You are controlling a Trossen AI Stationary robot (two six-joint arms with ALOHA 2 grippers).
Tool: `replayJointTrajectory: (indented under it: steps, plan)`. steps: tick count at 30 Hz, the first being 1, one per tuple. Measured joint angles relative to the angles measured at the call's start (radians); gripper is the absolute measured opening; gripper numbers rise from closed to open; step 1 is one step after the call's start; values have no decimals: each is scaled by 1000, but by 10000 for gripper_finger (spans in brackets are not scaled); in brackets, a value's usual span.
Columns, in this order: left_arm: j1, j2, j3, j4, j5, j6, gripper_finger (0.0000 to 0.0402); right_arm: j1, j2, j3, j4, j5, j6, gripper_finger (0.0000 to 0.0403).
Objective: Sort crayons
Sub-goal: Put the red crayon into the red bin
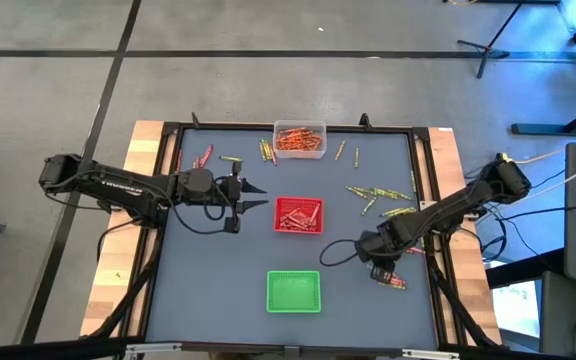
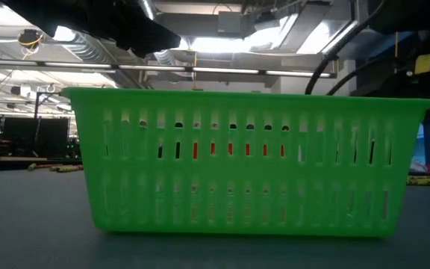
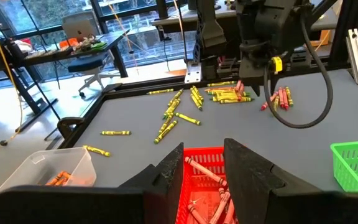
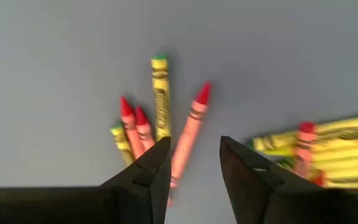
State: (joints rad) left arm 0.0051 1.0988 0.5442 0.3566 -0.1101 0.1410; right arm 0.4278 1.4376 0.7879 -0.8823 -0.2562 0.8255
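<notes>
My left arm reaches in from the table's left side, its gripper [image 1: 256, 194] level, fingers parted and empty. My right arm stretches in from the right, wrist bent down, its gripper [image 1: 380, 270] low, fingers apart, gripping nothing.

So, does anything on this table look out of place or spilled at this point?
Only unsorted work: yellow-green crayons lie scattered on the mat toward the right side, and red crayons sit loose at the far left. The green tray looks empty. All three trays stand upright; no damage visible.
</notes>
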Motion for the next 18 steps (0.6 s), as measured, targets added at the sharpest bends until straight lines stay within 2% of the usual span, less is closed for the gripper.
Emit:
replayJointTrajectory:
  steps: [3, 8, 18]
  plan:
    - [0, 0, 0, 2, 0, 0, 99, 0, 0, -21, 67, -2, 31, 134]
    - [0, 0, 0, 6, 0, 0, 99, -2, 0, -48, 70, 37, 61, 134]
    - [0, 0, 0, 5, 0, 0, 99, -2, 0, -120, 186, 30, 98, 134]
